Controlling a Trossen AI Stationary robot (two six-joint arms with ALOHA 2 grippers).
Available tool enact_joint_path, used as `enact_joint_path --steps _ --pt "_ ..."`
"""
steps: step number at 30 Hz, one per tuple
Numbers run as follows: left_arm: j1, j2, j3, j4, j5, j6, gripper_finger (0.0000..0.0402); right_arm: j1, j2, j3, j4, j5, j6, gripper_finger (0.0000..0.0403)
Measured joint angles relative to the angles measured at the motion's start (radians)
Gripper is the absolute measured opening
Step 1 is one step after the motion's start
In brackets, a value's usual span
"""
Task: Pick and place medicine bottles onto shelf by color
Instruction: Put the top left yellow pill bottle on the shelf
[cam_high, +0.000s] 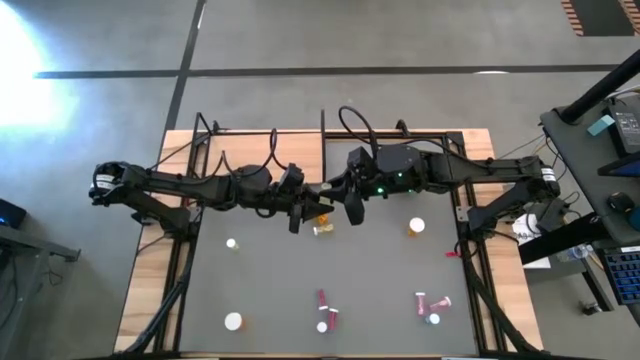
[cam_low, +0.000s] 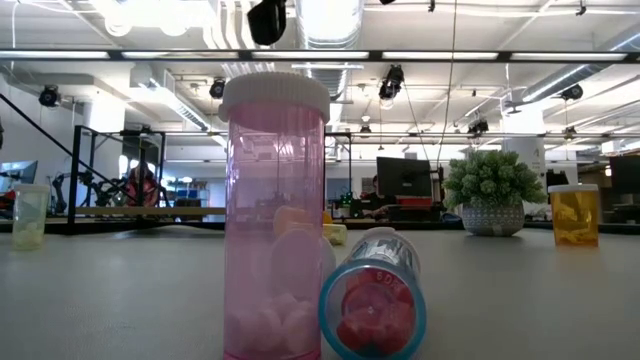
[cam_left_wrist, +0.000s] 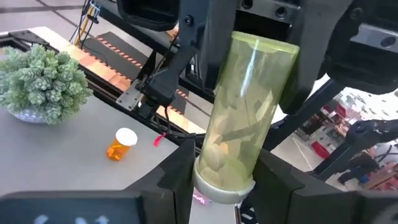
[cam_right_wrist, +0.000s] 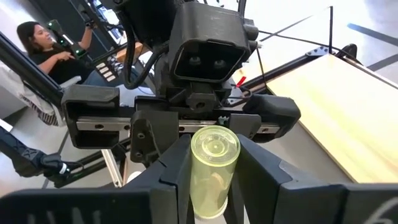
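Both grippers meet above the mat's far middle and share one yellowish medicine bottle (cam_left_wrist: 239, 112). My left gripper (cam_left_wrist: 227, 177) is shut on one end of it and my right gripper (cam_right_wrist: 214, 177) on the other. In the high view the two hands (cam_high: 325, 197) hide the bottle. Other medicine bottles stand or lie on the grey mat (cam_high: 270, 280): an orange one (cam_high: 416, 226), pink ones (cam_high: 322, 297) and white-capped ones (cam_high: 232, 243). The shelf (cam_low: 150, 211) shows as a wood board far off in the low view. My left gripper pinches the bottle's pale-rimmed end (cam_left_wrist: 222, 182) between its two fingers (cam_left_wrist: 180, 171). The fingers come level from the table's left and lie across the bottle. The bottle is lifted clear of the mat. My right gripper pinches the bottle's body (cam_right_wrist: 208, 186) between its two fingers (cam_right_wrist: 177, 171), coming about level from the table's right. The fingers lie along the bottle, whose free round end (cam_right_wrist: 215, 148) points back toward the right wrist.
A pink bottle (cam_low: 275, 210) stands upright close to the low camera, with a clear, blue-rimmed one (cam_low: 373, 300) lying beside it. A green plant (cam_low: 490, 190) and an orange bottle (cam_low: 574, 215) stand at the far right. A small red piece (cam_high: 452, 254) lies by the mat's right edge.
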Motion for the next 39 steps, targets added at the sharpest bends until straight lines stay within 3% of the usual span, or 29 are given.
enact_joint_path --steps 22,34,39 --pt "0.001 -0.016 0.002 0.000 -0.011 0.026 0.0112 0.000 -0.004 0.002 -0.001 0.001 -0.013 0.0092" --pt "0.003 -0.017 0.006 0.007 -0.009 0.025 0.0183 -0.010 -0.024 -0.001 -0.038 -0.002 -0.024 0.0093" --pt "0.018 -0.027 0.012 0.008 -0.044 0.051 0.0205 -0.028 -0.092 -0.001 -0.096 0.081 -0.042 0.0093"
